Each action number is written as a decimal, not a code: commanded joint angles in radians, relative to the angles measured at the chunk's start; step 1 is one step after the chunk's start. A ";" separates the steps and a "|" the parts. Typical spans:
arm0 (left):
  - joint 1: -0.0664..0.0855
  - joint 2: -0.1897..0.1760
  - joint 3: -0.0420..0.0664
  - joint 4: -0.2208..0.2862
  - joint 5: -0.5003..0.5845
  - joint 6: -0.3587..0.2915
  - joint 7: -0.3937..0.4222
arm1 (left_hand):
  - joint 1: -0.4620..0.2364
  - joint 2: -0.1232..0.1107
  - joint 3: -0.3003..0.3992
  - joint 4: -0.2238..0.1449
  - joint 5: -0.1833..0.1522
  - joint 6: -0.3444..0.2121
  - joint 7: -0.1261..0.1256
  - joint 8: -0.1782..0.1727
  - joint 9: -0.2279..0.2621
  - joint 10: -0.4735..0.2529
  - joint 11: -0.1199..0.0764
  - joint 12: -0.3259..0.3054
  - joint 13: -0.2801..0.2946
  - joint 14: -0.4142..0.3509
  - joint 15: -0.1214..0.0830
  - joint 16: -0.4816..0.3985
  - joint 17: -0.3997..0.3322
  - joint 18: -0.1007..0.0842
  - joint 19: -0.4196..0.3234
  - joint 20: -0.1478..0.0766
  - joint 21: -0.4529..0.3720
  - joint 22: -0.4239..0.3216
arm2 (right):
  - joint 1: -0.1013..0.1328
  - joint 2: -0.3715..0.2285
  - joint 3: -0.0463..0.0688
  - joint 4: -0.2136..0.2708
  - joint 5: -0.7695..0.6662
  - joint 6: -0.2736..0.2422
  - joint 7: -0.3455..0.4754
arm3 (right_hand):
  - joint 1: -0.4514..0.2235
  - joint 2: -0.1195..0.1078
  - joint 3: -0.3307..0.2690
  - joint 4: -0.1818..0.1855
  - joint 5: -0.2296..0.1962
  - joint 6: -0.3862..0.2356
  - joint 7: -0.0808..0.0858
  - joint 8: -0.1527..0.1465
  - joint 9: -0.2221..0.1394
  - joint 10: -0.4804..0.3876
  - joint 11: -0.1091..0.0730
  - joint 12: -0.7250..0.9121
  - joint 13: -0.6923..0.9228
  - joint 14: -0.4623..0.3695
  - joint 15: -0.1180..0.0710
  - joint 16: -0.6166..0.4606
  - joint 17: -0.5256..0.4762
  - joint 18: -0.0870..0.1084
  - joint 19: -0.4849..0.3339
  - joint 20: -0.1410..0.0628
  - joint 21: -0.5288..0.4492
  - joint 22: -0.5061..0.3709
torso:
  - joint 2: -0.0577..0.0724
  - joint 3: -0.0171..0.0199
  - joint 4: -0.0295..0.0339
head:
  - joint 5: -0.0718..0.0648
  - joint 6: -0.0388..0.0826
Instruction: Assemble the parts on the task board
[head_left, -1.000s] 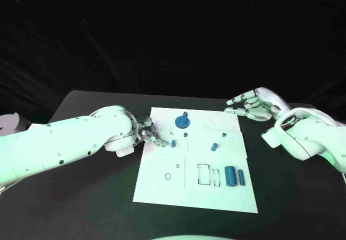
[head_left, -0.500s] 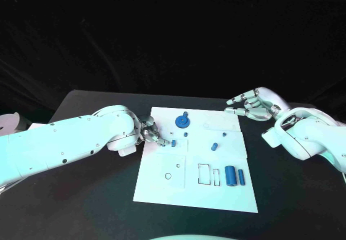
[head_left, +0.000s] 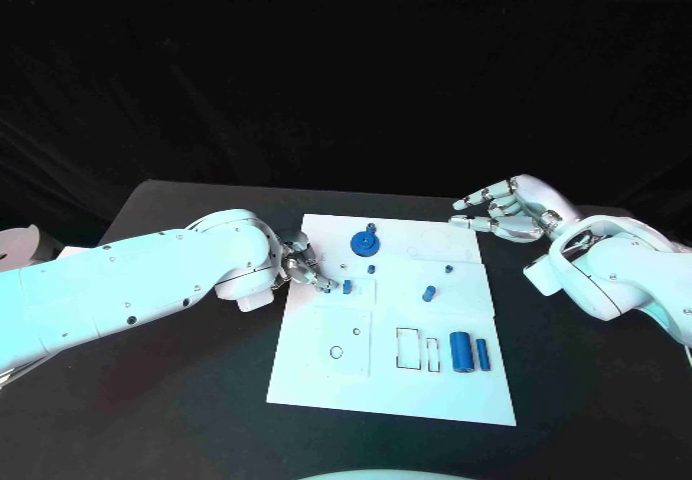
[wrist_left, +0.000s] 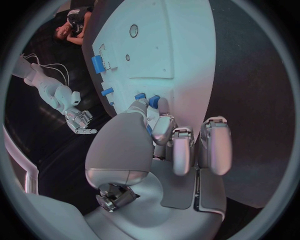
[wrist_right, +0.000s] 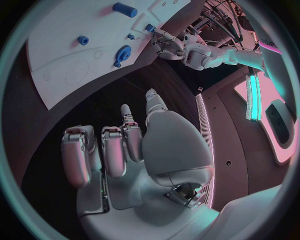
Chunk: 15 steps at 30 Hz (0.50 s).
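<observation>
Left robot hand (head_left: 307, 268) at task board (head_left: 346, 370) edge, touching part (head_left: 348, 286)

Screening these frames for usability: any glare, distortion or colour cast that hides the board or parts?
Head view: greenish light, task board and blue parts readable, no glare. Left wrist view: fisheye bends the board's edges; the left hand covers part of it. Right wrist view: pink and teal glow at the rim; right hand fills the middle, board curved but legible.

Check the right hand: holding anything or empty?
Empty. The right hand hovers past the board's far right corner, fingers loosely curled with nothing between them in its wrist view.
</observation>
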 joint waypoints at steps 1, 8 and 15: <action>-0.001 0.003 -0.001 -0.004 0.002 0.013 -0.008 | 0.025 0.000 0.032 -0.002 0.006 0.000 -0.007 0.005 -0.003 0.000 -0.005 -0.003 -0.001 0.104 -0.006 0.003 0.263 -0.002 0.069 -0.007 0.005 0.162 | -0.001 0.001 0.000 0.001 -0.002 0.015 0.007 | 0.000 0.009 -0.005 0.001 0.005 0.005 -0.003 0.003 0.002 0.015 0.000 -0.002 0.152 0.079 -0.002 -0.005 0.158 0.012 0.065 -0.002 -0.006 0.190 | 0.000 -0.0002 0.0003 | -0.001 -0.002; -0.001 0.007 -0.001 -0.004 0.008 0.009 -0.008 | 0.086 -0.018 0.156 -0.014 0.011 -0.018 -0.005 0.004 -0.013 -0.008 -0.005 -0.014 -0.009 0.104 -0.007 0.003 0.263 -0.001 0.068 -0.008 0.001 0.160 | -0.001 0.000 0.000 0.001 -0.002 0.015 0.007 | 0.001 0.009 -0.005 0.000 0.006 0.005 -0.003 0.003 0.002 0.015 0.000 -0.002 0.153 0.079 -0.002 -0.005 0.158 0.012 0.065 -0.002 -0.007 0.190 | 0.000 -0.0007 0.0006 | -0.001 -0.001; -0.001 0.010 -0.001 -0.003 0.021 0.000 -0.007 | 0.096 -0.096 0.403 -0.047 0.027 -0.034 0.006 0.028 -0.009 -0.007 0.003 -0.022 -0.017 0.104 -0.001 0.003 0.263 -0.001 0.068 -0.003 -0.002 0.161 | -0.001 -0.001 0.000 0.002 -0.001 0.016 0.008 | 0.001 0.010 -0.005 0.000 0.007 0.005 -0.003 0.003 0.002 0.015 0.000 -0.002 0.153 0.079 -0.002 -0.005 0.158 0.012 0.065 -0.002 -0.006 0.191 | 0.000 -0.0001 0.0005 | -0.001 0.000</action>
